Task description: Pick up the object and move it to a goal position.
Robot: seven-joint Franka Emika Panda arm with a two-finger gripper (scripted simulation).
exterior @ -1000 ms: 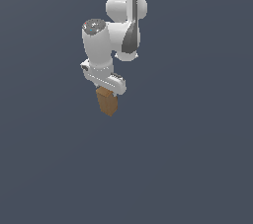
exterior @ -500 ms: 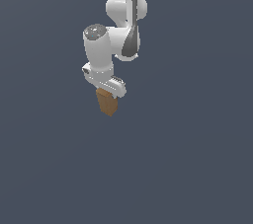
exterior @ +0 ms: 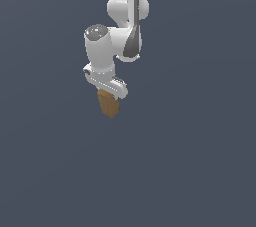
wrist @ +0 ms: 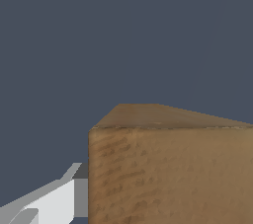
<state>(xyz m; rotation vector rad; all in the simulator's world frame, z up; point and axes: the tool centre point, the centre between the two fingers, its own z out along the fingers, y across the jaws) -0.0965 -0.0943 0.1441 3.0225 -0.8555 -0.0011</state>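
Block (exterior: pixel 108 104) of tan-brown wood hangs from the white gripper (exterior: pixel 107 91), whose jaws are closed on its upper end, so that its lower part sticks out below, tilted slightly. Arm (exterior: pixel 117 26) reaches down from above against a plain dark grey-blue background. In the wrist view the block (wrist: pixel 168 168) fills much of the frame, with one white finger (wrist: pixel 54 201) touching its side.

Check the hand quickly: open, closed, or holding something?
Hand: closed on the wooden block, which hangs below it in the exterior view and fills much of the wrist view.
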